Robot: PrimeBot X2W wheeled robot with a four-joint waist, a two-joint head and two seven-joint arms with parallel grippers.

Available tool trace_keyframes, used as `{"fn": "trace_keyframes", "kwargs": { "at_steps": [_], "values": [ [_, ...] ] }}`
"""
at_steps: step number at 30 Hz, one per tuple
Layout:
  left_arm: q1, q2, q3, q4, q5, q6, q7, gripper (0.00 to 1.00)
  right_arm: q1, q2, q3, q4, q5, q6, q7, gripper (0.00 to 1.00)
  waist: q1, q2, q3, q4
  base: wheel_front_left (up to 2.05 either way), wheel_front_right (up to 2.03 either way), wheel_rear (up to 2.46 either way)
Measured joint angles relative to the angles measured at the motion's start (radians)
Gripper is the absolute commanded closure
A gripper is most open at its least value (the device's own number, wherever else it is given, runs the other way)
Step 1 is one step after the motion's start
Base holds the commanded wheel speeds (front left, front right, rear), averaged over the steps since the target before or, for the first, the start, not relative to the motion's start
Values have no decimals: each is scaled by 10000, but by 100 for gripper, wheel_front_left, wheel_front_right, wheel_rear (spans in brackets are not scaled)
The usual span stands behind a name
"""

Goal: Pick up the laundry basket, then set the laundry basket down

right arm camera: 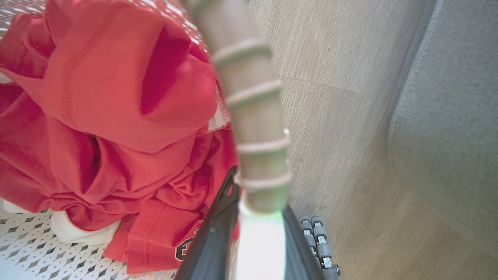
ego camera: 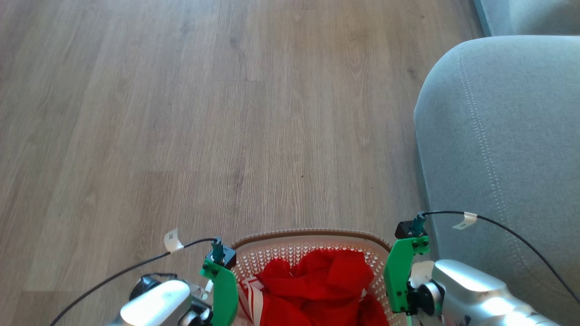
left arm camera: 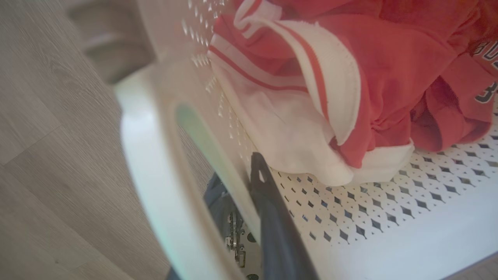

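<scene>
Clothes (ego camera: 317, 285), red with some white, lie heaped in the laundry basket (ego camera: 312, 234), which shows at the bottom middle of the head view, close in front of the robot and between its two arms. The left gripper (left arm camera: 241, 186) has its jaws pinching the white handle on the basket's left side, one dark finger (left arm camera: 272, 217) inside against the lattice and the other outside. The right gripper (right arm camera: 260, 202) has its jaws pinching the opposite side at its white handle, a finger on each face. Pale wood floor (ego camera: 181, 113) stretches ahead, and a grey sofa (ego camera: 498, 158) stands near the basket on the robot's right. Whether the basket's base touches the floor I cannot tell.
</scene>
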Motion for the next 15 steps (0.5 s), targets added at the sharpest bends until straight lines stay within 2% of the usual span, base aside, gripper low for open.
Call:
{"fn": "trace_keyframes", "kwargs": {
  "at_steps": [15],
  "values": [
    [141, 0, 2, 2, 0, 0, 25, 100, 0, 4, 176, 6, 180, 0, -31, 100, 0, 0, -103, -45, 0, 0, 0]
  ]
}}
